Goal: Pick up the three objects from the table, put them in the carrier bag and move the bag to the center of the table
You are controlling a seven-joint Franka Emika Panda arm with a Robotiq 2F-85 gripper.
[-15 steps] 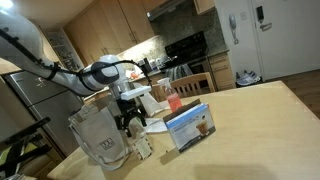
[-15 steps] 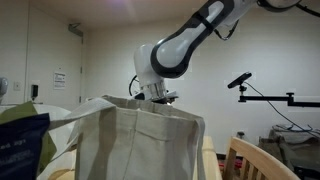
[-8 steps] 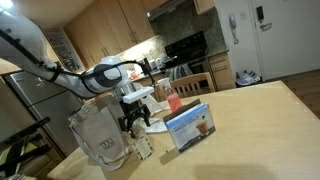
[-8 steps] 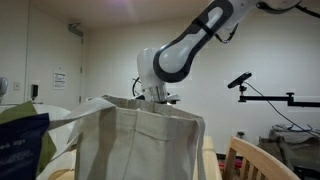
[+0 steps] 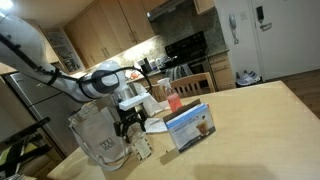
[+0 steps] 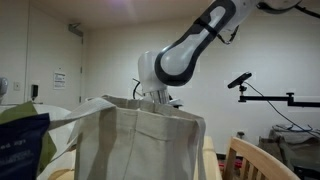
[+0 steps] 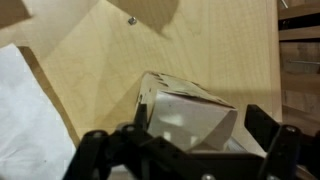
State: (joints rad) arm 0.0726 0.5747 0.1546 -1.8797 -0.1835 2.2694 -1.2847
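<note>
The small pale boxy item [image 7: 186,118] stands on the light-wood table [image 7: 200,45], right below my gripper [image 7: 190,150]. The jaws are open and straddle it, with a gap on the right side. In an exterior view my gripper [image 5: 128,122] hangs just above that item [image 5: 143,148], beside the whitish carrier bag [image 5: 98,140]. The light-blue carton [image 5: 191,127] stands upright to the right. The white paper [image 5: 156,125] lies behind the gripper. In an exterior view the bag [image 6: 135,140] fills the foreground and hides most of my gripper [image 6: 155,98]. The carton's edge [image 6: 20,140] shows at the left.
A pink-red bottle [image 5: 172,100] stands behind the carton. Something white lies close on the left in the wrist view. Kitchen counters and a stove [image 5: 190,50] are beyond the table. A wooden chair back [image 6: 262,160] stands at the table's side.
The arm has shifted slightly toward the bag and a little lower over the pale boxy item. The objects and bag have not moved.
</note>
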